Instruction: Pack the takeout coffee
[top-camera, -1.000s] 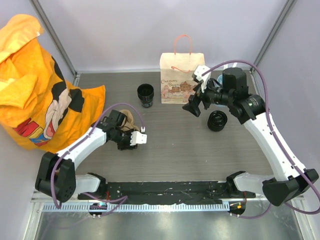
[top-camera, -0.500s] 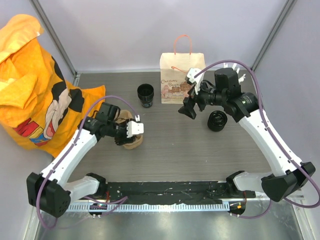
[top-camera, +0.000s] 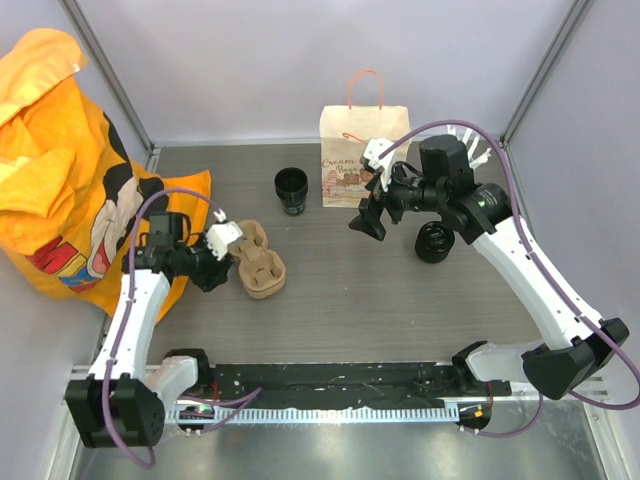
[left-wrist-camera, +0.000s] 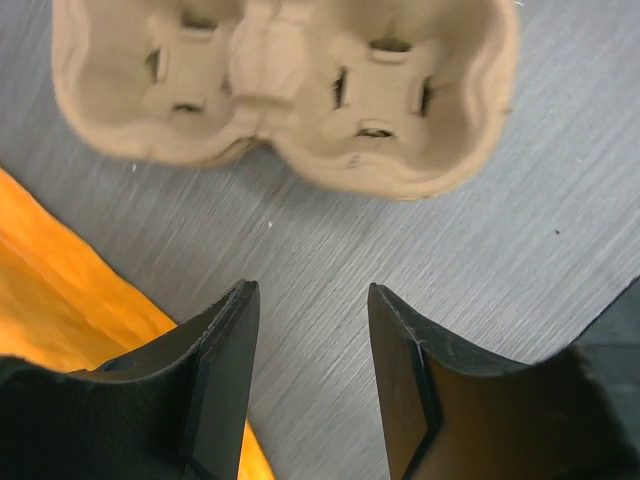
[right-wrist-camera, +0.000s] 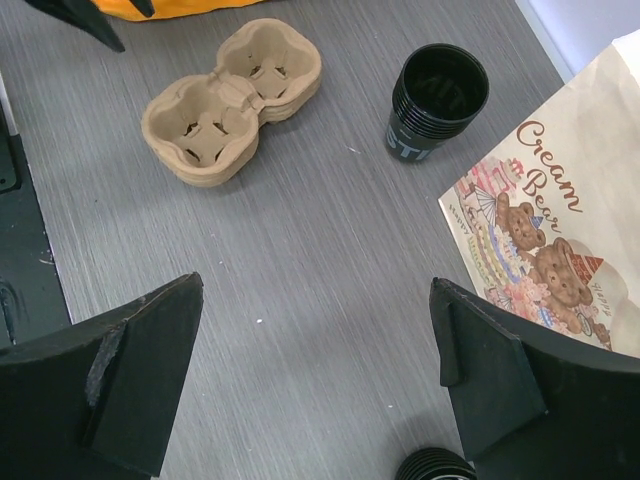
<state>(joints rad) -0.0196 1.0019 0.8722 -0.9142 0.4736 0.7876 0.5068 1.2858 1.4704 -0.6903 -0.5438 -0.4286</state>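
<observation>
No lidded takeout coffee is in view. A stack of open black cups stands left of the paper bag. Black lids lie stacked to the bag's right. My left gripper is open and holds nothing. It hovers low over the table, just left of the brown pulp carrier and apart from it. My right gripper hangs wide open above bare table, in front of the bag and between the cups and lids.
An orange printed cloth is heaped along the left wall, its hem under my left arm. The carrier lies flat with both wells up. Grey walls close the table at the back and on both sides.
My left gripper has let go of the carrier and pulled back to the left, leaving it flat on the table. My right gripper has drifted a little to the left, still wide open.
</observation>
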